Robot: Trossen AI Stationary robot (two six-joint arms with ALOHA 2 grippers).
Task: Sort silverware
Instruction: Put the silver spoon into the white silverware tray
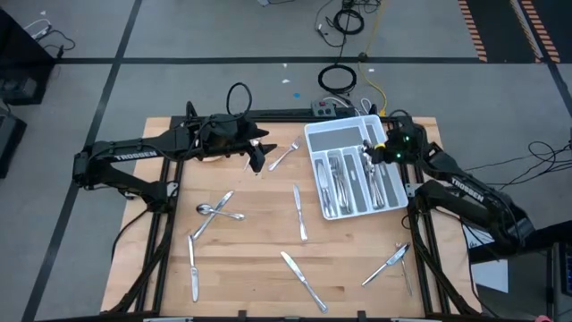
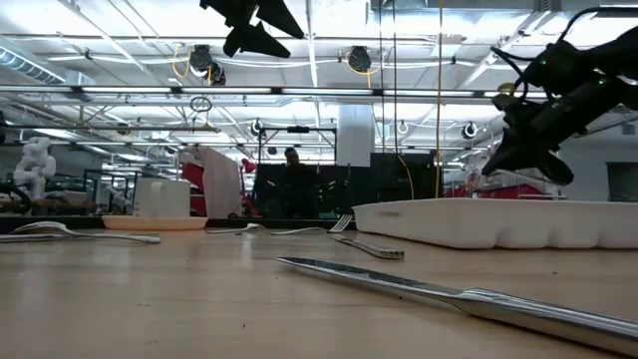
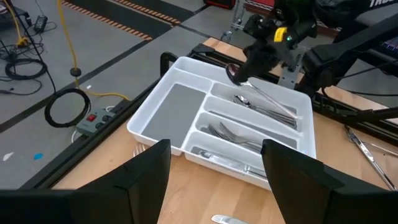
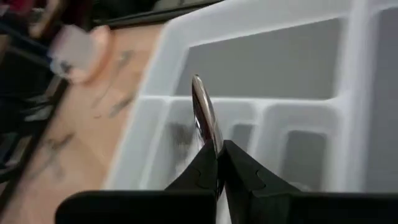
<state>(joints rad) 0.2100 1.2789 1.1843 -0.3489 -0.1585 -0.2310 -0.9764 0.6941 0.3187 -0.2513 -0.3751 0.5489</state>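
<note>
A white compartmented tray (image 1: 310,141) stands at the table's far right, with forks (image 1: 332,183), knives (image 1: 353,183) and spoons (image 3: 267,107) lying in its slots. More silverware lies loose on the wood, including a fork (image 1: 284,156), a knife (image 1: 299,213), spoons (image 1: 216,210) and a knife (image 1: 304,279). My right gripper (image 1: 369,154) hovers over the tray's far right part, shut on one slim shiny piece (image 4: 204,112). My left gripper (image 1: 259,159) hangs open and empty, high above the table left of the tray. My right gripper pinches a slim shiny piece of silverware between its two fingers (image 4: 211,142). A rounded end (image 4: 198,84) sticks out past the fingertips. The fingers slant down from the table's right over the tray (image 4: 261,68). What kind of piece it is, I cannot tell.
A fork and another piece (image 1: 391,262) lie near the right front corner, and a knife (image 1: 192,268) lies near the left front. A power strip and cables (image 3: 93,118) sit on the floor beyond the far edge. A knife lies at the table's middle front.
</note>
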